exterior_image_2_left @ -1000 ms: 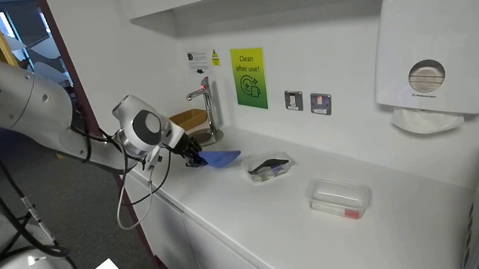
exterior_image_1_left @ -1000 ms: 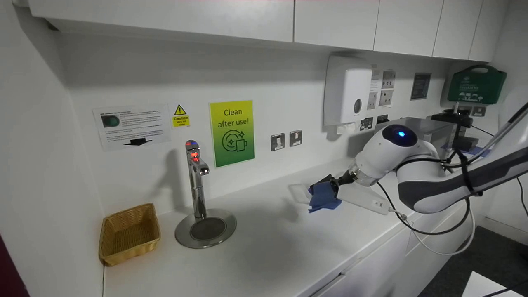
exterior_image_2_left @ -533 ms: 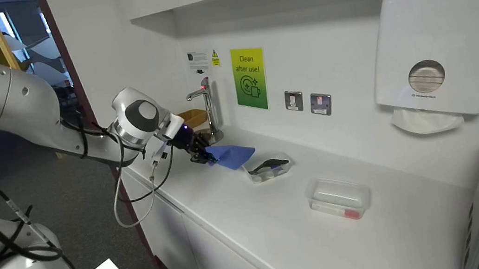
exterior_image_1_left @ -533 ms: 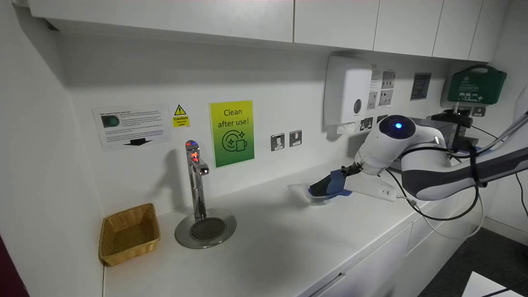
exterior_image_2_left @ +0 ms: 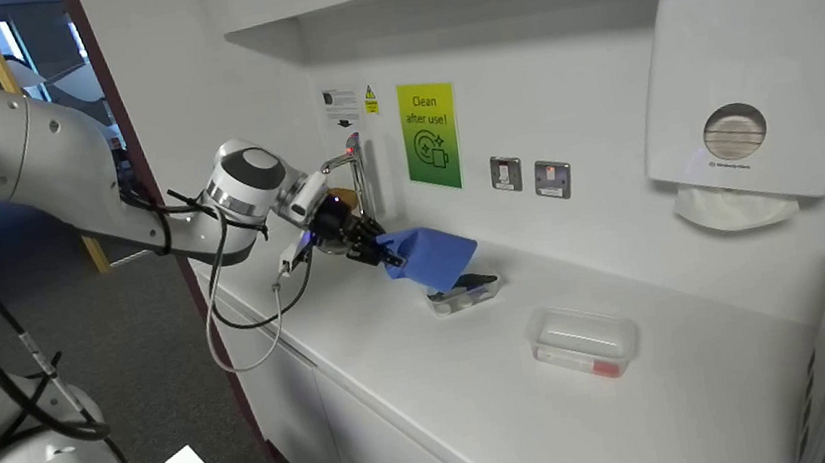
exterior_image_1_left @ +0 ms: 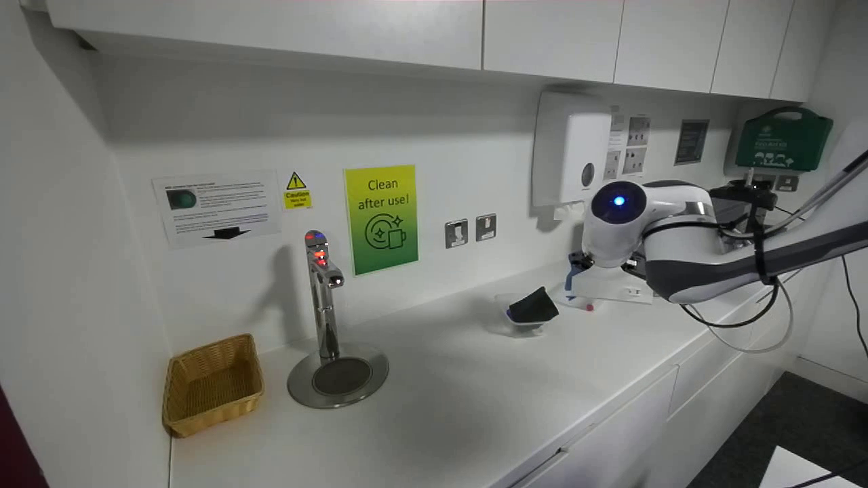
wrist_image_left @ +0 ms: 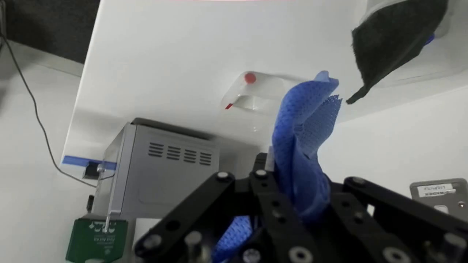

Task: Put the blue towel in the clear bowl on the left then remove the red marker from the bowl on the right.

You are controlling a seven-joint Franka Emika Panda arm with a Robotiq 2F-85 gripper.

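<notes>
Now I have the blue towel (exterior_image_2_left: 432, 256) pinched in the gripper (exterior_image_2_left: 390, 252), and over the last second it has risen and shifted, so in an exterior view the dark cloth (exterior_image_1_left: 534, 307) in the left bowl (exterior_image_2_left: 464, 302) shows clear of it. The blue towel is in the air near the left bowl, not inside, so I judge placing it remains the step in hand. The red marker (exterior_image_2_left: 606, 368) shows in the right bowl (exterior_image_2_left: 562, 357), apart from the left bowl.

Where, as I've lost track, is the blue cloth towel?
In an exterior view, the blue cloth towel extends right from the black pincer gripping it, partly hiding the left clear plastic bowl.
</notes>
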